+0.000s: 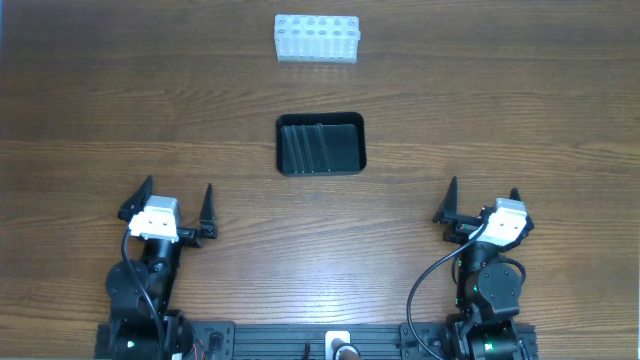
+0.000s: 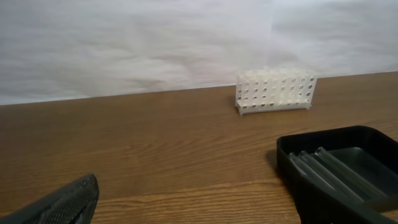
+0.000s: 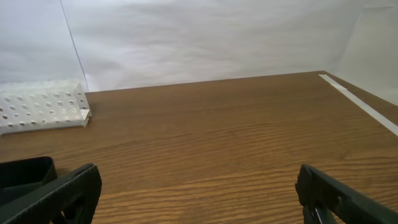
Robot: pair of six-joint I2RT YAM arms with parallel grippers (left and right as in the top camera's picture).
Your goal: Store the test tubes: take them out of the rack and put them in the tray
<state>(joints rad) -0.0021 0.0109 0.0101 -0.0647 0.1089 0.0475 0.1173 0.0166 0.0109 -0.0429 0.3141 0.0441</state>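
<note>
Several clear, slender test tubes (image 1: 308,147) are seen lying side by side on the floor of the shallow black rectangular plastic tray (image 1: 320,117). They are laid lengthwise and parallel, presumably so that the tray walls keep them from rolling off. The tray is placed ahead of both claws and between them: forward and to the right of the left claw (image 1: 178,185), forward and to the left of the right claw (image 1: 483,187). That midway spot is judged to be chosen so that either arm can reach it.

The white, translucent perforated plastic rack (image 1: 316,38) is set beyond the tray, well apart from both claws, and stands upright on the brown wooden table (image 1: 100,100). Whether any tube is left in its holes cannot be made out; from above the holes appear empty. If that is so, the storing is judged to be nearly or fully done.

Both claws are held raised near their own bases, short of the tray, in what is taken to be a resting pose. The left claw's dark fingers are spread wide apart; nothing is gripped and nothing is touched. The right claw is likewise spread wide, with bare table between its fingers (image 3: 62,193) and nothing held.
</note>
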